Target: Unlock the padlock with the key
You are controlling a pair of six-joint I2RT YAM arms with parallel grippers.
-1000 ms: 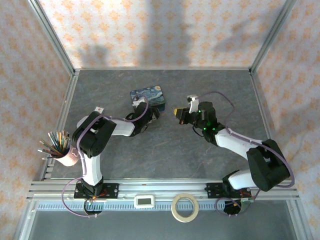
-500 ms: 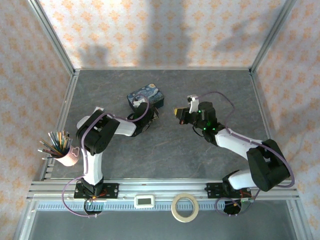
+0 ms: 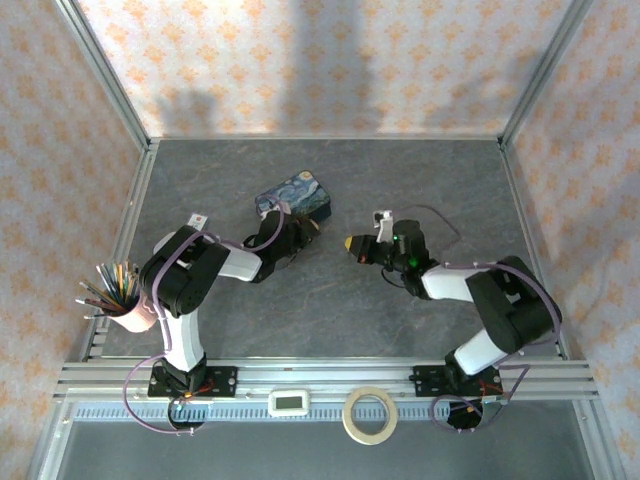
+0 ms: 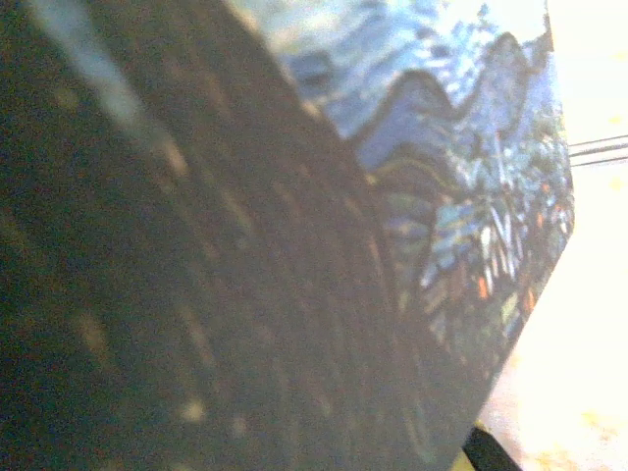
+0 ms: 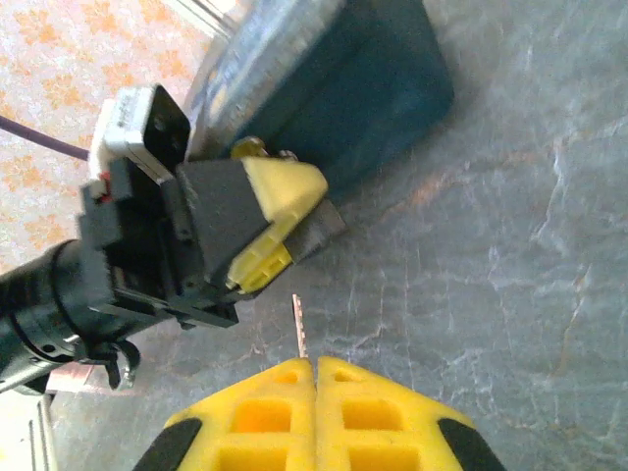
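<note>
Top view, far left: pink cup (image 3: pixel 133 312) of coloured pencils at the worktop (image 3: pixel 330 310) edge

Left arm reaches across to the blue starry tin (image 3: pixel 295 195), which lies left of centre on the grey worktop, turned at an angle. Left pincer (image 3: pixel 300 230) sits at the tin's near right corner

Left wrist view: very close and blurred. Tin's painted surface (image 4: pixel 461 196) on the right, a dark mass on the left, nothing finer to make out

Right wrist view: left pincer (image 5: pixel 294 226) drawn narrow, its yellow pads (image 5: pixel 285 186) pinching a small dark block, the padlock (image 5: pixel 322 228), right against the tin's wall (image 5: pixel 383 88). Shackle not made out

The key (image 5: pixel 299 329) points at the padlock, tip just short of it, a sliver of worktop between. Only the thin silver blade shows, the head hidden between the fingers

Right pincer (image 5: pixel 314 365) is pressed fully together on the key, yellow fingers touching. In the top view it (image 3: pixel 350 243) is just right of the left pincer, a small gap between them

Front rail: small white device (image 3: pixel 290 402), then a tape roll (image 3: pixel 368 414)
</note>
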